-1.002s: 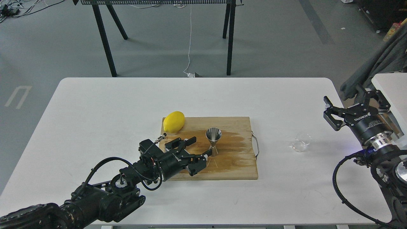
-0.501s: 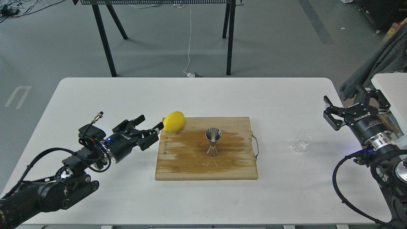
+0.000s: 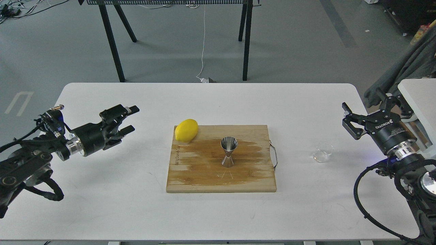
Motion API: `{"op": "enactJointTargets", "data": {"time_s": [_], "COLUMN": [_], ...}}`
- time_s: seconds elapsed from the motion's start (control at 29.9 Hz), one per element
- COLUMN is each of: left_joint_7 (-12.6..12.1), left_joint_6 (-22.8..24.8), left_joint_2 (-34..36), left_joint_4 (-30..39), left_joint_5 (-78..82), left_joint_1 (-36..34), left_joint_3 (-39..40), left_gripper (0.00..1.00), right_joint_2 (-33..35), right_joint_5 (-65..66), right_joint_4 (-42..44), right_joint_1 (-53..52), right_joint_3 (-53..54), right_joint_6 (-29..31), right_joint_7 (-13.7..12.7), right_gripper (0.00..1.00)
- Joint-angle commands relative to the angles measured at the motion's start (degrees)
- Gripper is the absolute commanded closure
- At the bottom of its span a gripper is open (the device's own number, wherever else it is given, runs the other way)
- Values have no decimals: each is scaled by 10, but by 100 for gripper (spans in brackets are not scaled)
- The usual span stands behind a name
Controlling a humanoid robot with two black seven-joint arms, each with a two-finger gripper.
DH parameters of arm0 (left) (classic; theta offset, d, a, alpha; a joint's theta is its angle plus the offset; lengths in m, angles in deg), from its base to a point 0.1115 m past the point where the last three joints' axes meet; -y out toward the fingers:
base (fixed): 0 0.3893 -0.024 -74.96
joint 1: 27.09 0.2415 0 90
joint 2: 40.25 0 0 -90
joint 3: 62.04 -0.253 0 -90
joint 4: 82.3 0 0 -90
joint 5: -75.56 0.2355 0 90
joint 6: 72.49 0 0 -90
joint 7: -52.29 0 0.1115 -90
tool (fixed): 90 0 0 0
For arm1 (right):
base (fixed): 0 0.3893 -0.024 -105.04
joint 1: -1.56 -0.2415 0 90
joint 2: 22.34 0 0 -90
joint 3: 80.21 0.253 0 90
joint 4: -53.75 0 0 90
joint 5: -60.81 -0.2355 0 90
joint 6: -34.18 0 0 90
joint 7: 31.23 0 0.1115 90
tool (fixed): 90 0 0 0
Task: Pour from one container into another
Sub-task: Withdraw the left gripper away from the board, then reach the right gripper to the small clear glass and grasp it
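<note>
A small clear glass cup [image 3: 322, 152] stands on the white table right of the board. The steel hourglass jigger [image 3: 228, 151] stands upright in the middle of the wooden cutting board [image 3: 190, 173]. My left gripper [image 3: 131, 119] is open and empty, hovering over the left part of the table, well left of the board. Up and to the right of the cup, my right gripper [image 3: 369, 109] is open and empty, apart from the glass.
A yellow lemon [image 3: 186, 130] lies at the board's far left corner. The board has a metal handle [image 3: 274, 155] on its right side. The white table [image 3: 102, 190] ends just behind my right arm; a second white surface [image 3: 419, 95] and grey cloth are at far right.
My left arm has drawn back to the left, away from the jigger and off the board. The right gripper has shifted slightly left. Jigger, cup and lemon have not moved.
</note>
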Motion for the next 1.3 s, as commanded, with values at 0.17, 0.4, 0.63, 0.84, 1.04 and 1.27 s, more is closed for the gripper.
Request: {"op": "enactJointTargets", "data": {"time_s": [0.17,0.4,0.63,0.84,1.04,1.27], "left_joint_7": [0,0,0,0,0,0], "left_joint_6": [5,5,5,5,5,5], "left_joint_2": [-7,-9,-10,-25,-25,-25], "left_joint_4": [-54,-52,-52,-53,-54,-56], "left_joint_5": [-276,-278,-278,-278,-277,-277], "left_joint_1": [-16,-7,-6,-4,0,1], "left_joint_3": [5,4,4,3,3,2], "left_gripper": [1,1,1,1,1,1], "right_joint_2": [-1,18,23,25,19,-2], "right_joint_5": [-100,-128,-120,-76,-53,-51], "right_joint_4": [-73,-181,-232,-226,-205,-145], "right_joint_1": [57,138,177,175,168,128], "right_joint_3": [2,49,89,75,49,0], "right_joint_6": [0,-110,-314,-422,-439,-439], "right_joint_7": [-1,2,5,7,7,9], "right_gripper": [1,2,1,1,1,1]}}
